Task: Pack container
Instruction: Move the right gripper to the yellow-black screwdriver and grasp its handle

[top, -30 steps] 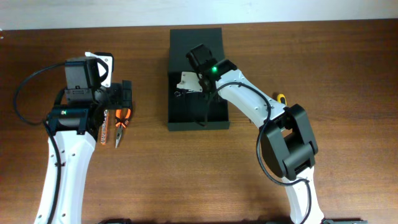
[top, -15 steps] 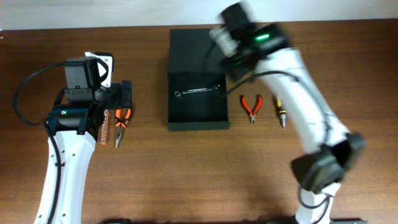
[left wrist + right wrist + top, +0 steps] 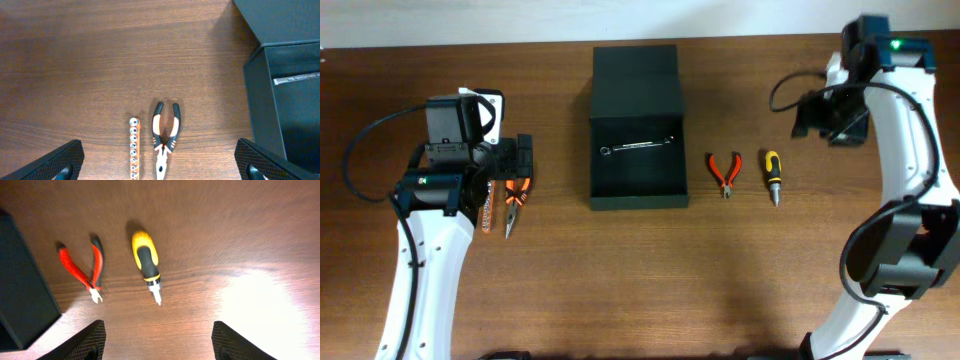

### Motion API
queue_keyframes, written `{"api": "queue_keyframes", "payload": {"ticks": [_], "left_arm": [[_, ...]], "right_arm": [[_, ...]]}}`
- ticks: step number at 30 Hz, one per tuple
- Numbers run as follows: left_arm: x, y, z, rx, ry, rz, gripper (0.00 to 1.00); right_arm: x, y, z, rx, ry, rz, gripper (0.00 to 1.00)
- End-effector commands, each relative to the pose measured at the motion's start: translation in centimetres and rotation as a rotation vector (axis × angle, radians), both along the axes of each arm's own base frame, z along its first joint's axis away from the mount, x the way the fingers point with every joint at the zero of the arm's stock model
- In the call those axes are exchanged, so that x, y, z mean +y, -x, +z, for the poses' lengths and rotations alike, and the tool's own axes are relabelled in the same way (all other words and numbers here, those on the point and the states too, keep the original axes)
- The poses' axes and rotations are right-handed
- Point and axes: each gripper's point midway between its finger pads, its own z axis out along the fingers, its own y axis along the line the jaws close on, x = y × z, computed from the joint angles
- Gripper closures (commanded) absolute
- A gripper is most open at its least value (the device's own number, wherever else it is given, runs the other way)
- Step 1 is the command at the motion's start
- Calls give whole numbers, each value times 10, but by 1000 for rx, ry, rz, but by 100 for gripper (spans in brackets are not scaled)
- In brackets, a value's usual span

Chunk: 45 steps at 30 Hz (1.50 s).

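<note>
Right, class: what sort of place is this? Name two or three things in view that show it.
Probably a robotics lab bench: a white left arm and right arm stand at a wooden table, with red pliers and a screwdriver laid out neatly beside an open container holding a wrench.

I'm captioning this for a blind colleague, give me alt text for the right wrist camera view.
Red-handled pliers and a yellow-and-black screwdriver lie side by side on a wooden table, tips pointing down the frame. The dark container edges in at left; the open right gripper frames the bottom edge, holding nothing.
</note>
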Motion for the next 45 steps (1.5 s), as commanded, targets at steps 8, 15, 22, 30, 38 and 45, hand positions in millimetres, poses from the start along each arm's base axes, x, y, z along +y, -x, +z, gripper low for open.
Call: {"api": "queue_keyframes", "payload": {"ticks": [8, 15, 22, 30, 38, 45], "left_arm": [[-3, -10, -17, 50, 8, -12, 1], [-4, -11, -21, 60, 27, -1, 1], [-5, -10, -22, 63, 31, -5, 1], [-13, -7, -25, 80, 69, -33, 1], [-13, -6, -26, 86, 70, -34, 1], [-13, -6, -26, 86, 70, -34, 1]], "right_arm": [[27, 21, -80, 79, -21, 173, 32], [29, 14, -113, 21, 12, 209, 33], [28, 8, -129, -22, 17, 190, 36], [27, 4, -148, -11, 25, 172, 43], [23, 7, -157, 14, 41, 148, 46], [24, 10, -158, 29, 38, 148, 68]]}}
